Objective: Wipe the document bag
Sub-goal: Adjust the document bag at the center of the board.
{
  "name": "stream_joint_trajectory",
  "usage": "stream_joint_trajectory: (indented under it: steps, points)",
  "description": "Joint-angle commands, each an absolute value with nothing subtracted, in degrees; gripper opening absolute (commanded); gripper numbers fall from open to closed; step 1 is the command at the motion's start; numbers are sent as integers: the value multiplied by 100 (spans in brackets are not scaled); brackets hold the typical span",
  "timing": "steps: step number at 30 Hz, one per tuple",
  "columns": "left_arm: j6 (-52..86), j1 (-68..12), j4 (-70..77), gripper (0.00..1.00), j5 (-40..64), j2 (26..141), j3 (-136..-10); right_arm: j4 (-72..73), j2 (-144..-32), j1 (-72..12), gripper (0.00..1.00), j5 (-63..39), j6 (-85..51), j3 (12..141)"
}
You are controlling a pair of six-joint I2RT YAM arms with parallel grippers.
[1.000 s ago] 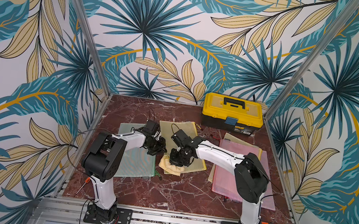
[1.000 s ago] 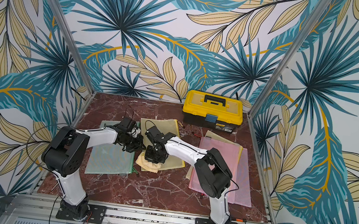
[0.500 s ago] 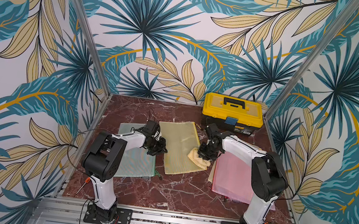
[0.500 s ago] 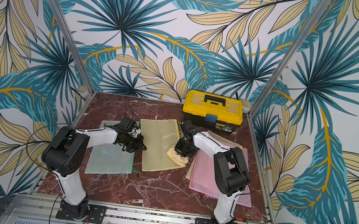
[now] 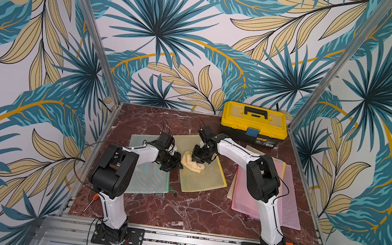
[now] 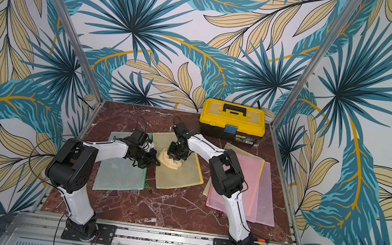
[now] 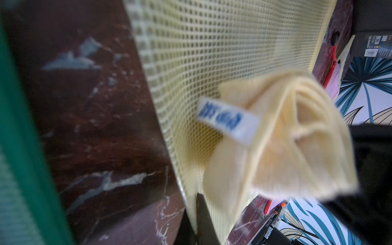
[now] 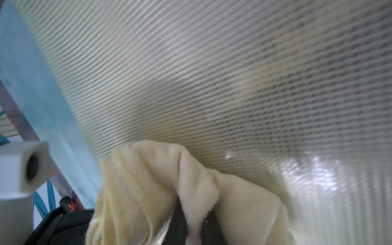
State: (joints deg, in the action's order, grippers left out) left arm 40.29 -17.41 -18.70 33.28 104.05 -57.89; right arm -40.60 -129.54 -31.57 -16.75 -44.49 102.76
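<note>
Lying mid-tabletop (image 5: 178,211), the yellow bag (image 5: 202,180) is carrying the cream cloth (image 5: 190,165) toward its 10 o'clock side. The right fingers (image 8: 176,222) are pinching the cloth, and the left fingers (image 7: 204,218) are clamping the bag's 9 o'clock edge.

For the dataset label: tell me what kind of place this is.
Likely a staged robot work cell: left arm and right arm bolted to a metal rail, leaf-print panels on an aluminium frame, a marble-look tabletop.
</note>
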Motion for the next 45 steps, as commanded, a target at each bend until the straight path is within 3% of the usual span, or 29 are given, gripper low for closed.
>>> stream_joint_trajectory:
  steps: [1, 8, 15, 19, 22, 25, 30, 37, 41, 45]
  points:
    - [3922, -1680, -1852, 0, 3464, 9995, -5700, -4661, -12797, -2672, 0, -1336, -4151, 10240]
    - [3468, -1495, -3284, 0, 2666, 8365, -6138, -4836, -11680, -2090, 0, -758, -3758, 9226]
    - [2747, -1433, -5756, 0, 183, 6529, -7022, -4561, -10976, -2090, 0, -964, -3853, 8574]
    - [2834, -1433, -7407, 0, -1622, 6382, -7786, -4396, -10749, -2100, 0, -1044, -3935, 8222]
    - [2783, -1433, -8120, 0, -2140, 6740, -8266, -4291, -10609, -2107, 0, -1120, -3968, 7960]
    - [2541, -1498, -8263, 0, -1410, 7386, -8577, -4228, -10440, -2118, 0, -1138, -3984, 7724]
    - [2518, -2467, -8254, 0, -1119, 8698, -9259, -4118, -9999, -2113, 0, -1092, -4030, 7227]
    - [2245, -3474, -8253, 0, -622, 10946, -11123, -4000, -9496, -2110, 0, -1002, -4075, 6702]
    - [1911, -3787, -8265, 0, -403, 11924, -12215, -3478, -9629, -2126, 0, -1337, -4122, 6512]
    - [1920, -3849, -8257, 0, -261, 11988, -12365, -3278, -10368, -2215, 0, -1335, -4007, 7118]
